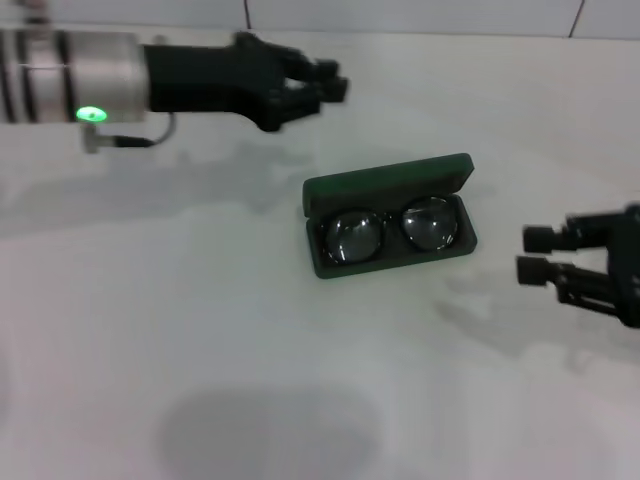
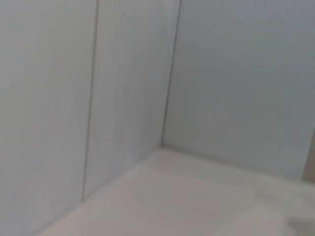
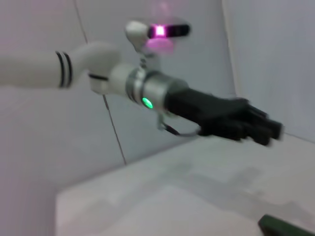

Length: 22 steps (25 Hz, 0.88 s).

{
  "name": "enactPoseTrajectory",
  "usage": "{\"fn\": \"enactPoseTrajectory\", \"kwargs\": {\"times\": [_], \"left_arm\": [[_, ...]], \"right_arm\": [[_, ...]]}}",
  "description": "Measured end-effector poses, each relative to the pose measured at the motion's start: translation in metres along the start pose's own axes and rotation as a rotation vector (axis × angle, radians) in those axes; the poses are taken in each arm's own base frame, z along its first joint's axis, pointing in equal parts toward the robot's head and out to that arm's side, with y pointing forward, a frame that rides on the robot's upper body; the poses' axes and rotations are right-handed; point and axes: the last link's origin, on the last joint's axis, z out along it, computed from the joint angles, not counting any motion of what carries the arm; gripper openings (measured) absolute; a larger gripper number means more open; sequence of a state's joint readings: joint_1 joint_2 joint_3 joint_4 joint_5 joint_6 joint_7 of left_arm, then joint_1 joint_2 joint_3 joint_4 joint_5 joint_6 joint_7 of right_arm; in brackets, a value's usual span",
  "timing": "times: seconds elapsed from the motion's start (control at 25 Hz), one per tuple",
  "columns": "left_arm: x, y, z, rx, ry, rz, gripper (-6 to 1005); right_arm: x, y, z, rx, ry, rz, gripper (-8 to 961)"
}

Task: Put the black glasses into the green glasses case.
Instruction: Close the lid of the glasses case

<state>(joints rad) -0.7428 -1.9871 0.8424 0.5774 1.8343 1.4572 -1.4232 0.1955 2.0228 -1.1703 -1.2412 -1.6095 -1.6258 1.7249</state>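
The green glasses case [image 1: 388,183] lies open in the middle of the white table, its lid tilted up at the back. The black glasses [image 1: 390,231] lie inside it, lenses up, folded into the tray. My left gripper [image 1: 328,82] hovers empty above and behind the case to its left, fingers together; it also shows in the right wrist view [image 3: 269,131]. My right gripper [image 1: 533,254] is nearly closed and empty, high over the table to the right of the case. A corner of the case [image 3: 287,227] shows in the right wrist view.
The white table [image 1: 200,330] spreads around the case. A tiled white wall [image 2: 221,73] stands behind the table. The left wrist view shows only wall and table surface.
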Motion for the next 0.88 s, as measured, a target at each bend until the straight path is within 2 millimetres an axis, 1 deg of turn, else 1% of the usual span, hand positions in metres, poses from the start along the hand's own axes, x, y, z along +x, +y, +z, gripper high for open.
{"fn": "enactPoseTrajectory", "kwargs": {"times": [0.08, 0.2, 0.24, 0.44, 0.56, 0.68, 0.88], "left_arm": [[-0.001, 0.001, 0.023, 0.001, -0.066, -0.002, 231], [-0.002, 0.006, 0.048, -0.003, -0.126, -0.003, 231], [-0.003, 0.008, 0.052, -0.004, -0.135, -0.005, 230], [-0.009, 0.008, 0.069, 0.007, -0.166, -0.019, 226], [-0.011, 0.008, 0.071, 0.014, -0.173, -0.013, 225], [-0.017, 0.007, 0.076, 0.036, -0.191, -0.002, 224], [-0.024, 0.007, 0.079, 0.047, -0.222, -0.003, 223]], "right_arm": [[0.018, -0.003, -0.008, 0.001, -0.046, 0.053, 304], [0.036, -0.008, -0.013, 0.015, -0.103, 0.071, 305], [0.039, -0.009, -0.013, 0.019, -0.121, 0.070, 305], [0.043, -0.019, -0.016, 0.054, -0.169, 0.064, 307], [0.041, -0.024, -0.013, 0.070, -0.166, 0.060, 306], [0.041, -0.029, -0.012, 0.090, -0.158, 0.055, 305], [0.043, -0.032, -0.008, 0.095, -0.150, 0.065, 303]]}}
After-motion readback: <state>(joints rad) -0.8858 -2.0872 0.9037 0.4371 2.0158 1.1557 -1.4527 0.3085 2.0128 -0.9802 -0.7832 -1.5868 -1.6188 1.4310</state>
